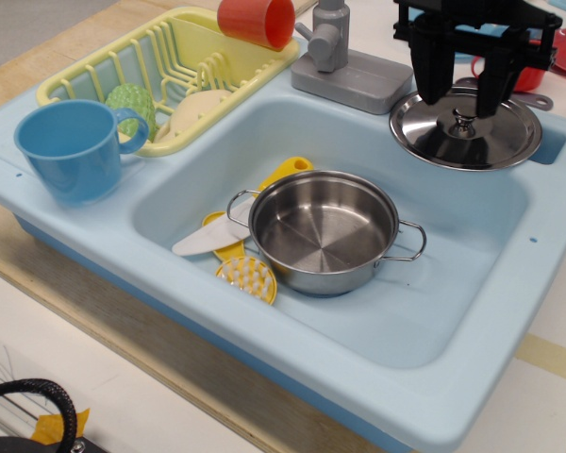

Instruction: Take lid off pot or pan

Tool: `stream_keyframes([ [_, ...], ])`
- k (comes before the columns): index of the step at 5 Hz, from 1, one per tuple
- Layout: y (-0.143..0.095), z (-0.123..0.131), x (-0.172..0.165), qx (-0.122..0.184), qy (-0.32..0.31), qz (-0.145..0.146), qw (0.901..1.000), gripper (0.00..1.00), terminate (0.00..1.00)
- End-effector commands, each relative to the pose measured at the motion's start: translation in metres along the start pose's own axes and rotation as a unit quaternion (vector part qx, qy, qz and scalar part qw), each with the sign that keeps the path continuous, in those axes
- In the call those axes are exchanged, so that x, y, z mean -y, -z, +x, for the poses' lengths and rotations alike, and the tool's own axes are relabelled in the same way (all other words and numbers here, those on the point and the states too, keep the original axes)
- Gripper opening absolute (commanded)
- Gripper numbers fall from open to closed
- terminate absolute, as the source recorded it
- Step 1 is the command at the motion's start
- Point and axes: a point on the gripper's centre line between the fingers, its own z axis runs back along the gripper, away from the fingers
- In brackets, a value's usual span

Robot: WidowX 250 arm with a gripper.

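Now the pot [324,232] is being left uncovered and empty in the light-blue sink [453,311], beside yellow utensils [241,247]. Its lid [465,129] is being rested on the back rim, with the gripper [463,90] spread open above its knob, touching nothing.
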Motion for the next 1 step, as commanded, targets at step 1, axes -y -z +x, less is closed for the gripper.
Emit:
stream_keyframes([
  [1,-0.0158,0.0038,0.0014,0.024,0.002,-0.002,0.9997,1.00,1.00],
])
